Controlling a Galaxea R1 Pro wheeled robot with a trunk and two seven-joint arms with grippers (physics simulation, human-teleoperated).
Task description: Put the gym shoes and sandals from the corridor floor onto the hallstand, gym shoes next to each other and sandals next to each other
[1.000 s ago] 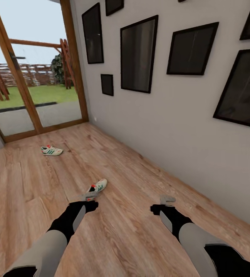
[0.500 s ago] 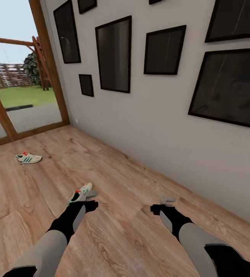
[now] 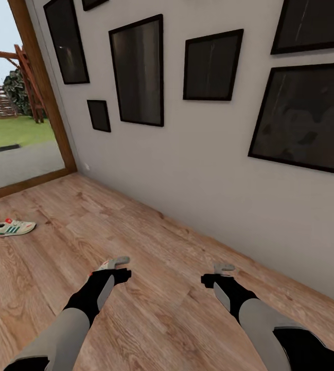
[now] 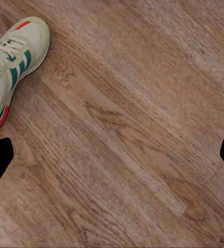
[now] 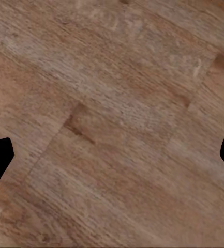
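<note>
- One gym shoe is lying on the wooden floor, partly hidden under the left gripper in the head view; a second shoe is lying well apart, near the glass door.
- Both grippers are hanging spread and empty; the right gripper is hovering over bare planks.
- To do this well, I'd be centring the left gripper over the near shoe before lowering.
- Counting: two shoes, seven dark picture frames on the wall.
</note>
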